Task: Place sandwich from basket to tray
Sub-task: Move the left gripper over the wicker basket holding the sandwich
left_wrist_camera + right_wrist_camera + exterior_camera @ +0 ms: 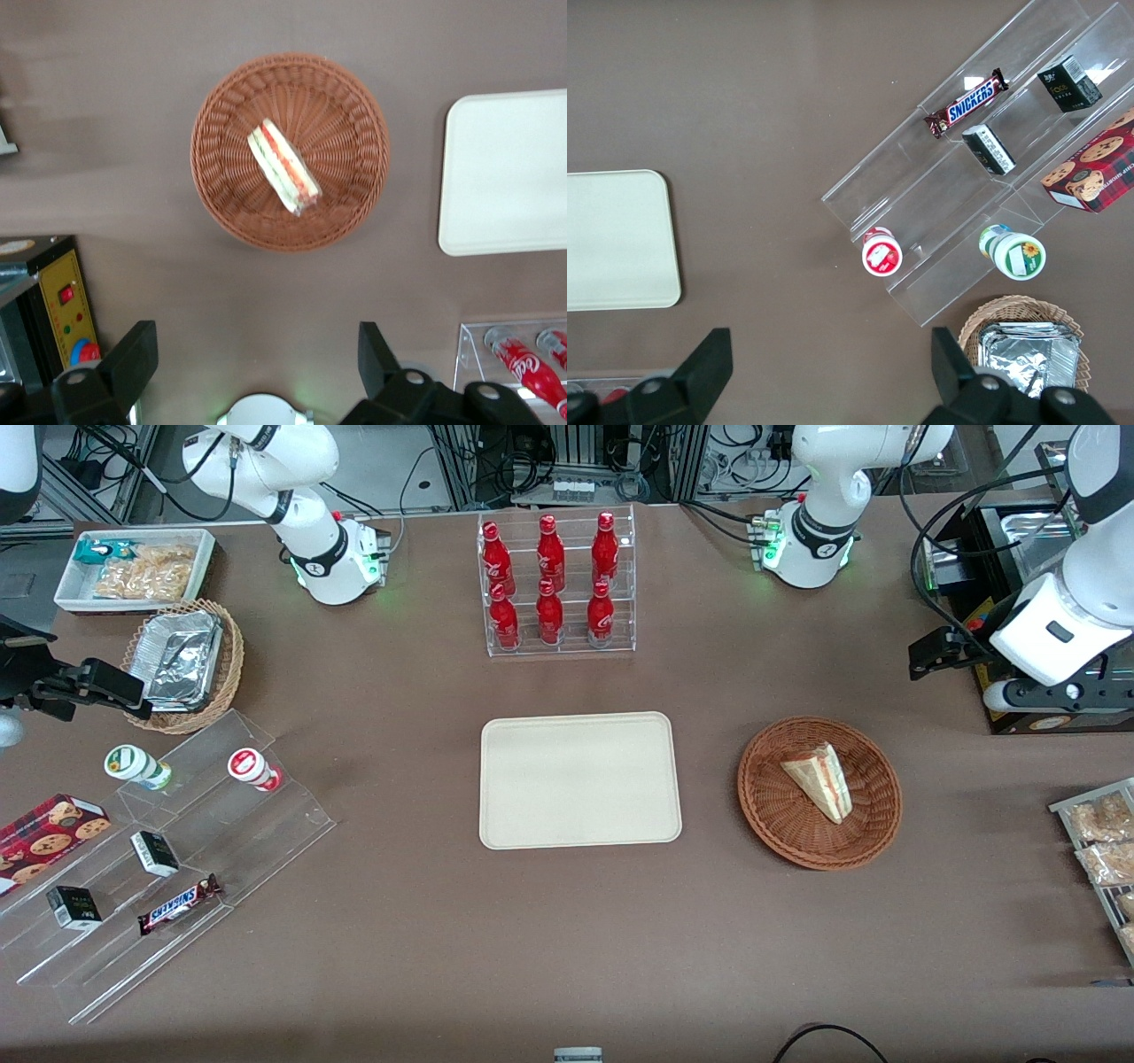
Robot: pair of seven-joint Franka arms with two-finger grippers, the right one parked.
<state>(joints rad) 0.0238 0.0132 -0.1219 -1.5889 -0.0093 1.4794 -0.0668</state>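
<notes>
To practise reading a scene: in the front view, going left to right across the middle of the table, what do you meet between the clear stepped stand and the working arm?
Tray → basket holding the sandwich → gripper, raised, open.

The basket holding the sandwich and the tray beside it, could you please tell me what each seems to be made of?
The basket looks like woven wicker, reddish-brown with a slight sheen; its radiating strands and braided rim show clearly. The tray looks like moulded plastic or pressed fibre, cream and matte, with smooth rounded corners; which one is unclear. The sandwich lies in the basket. The open gripper hangs high above, toward the working arm's end.
</notes>
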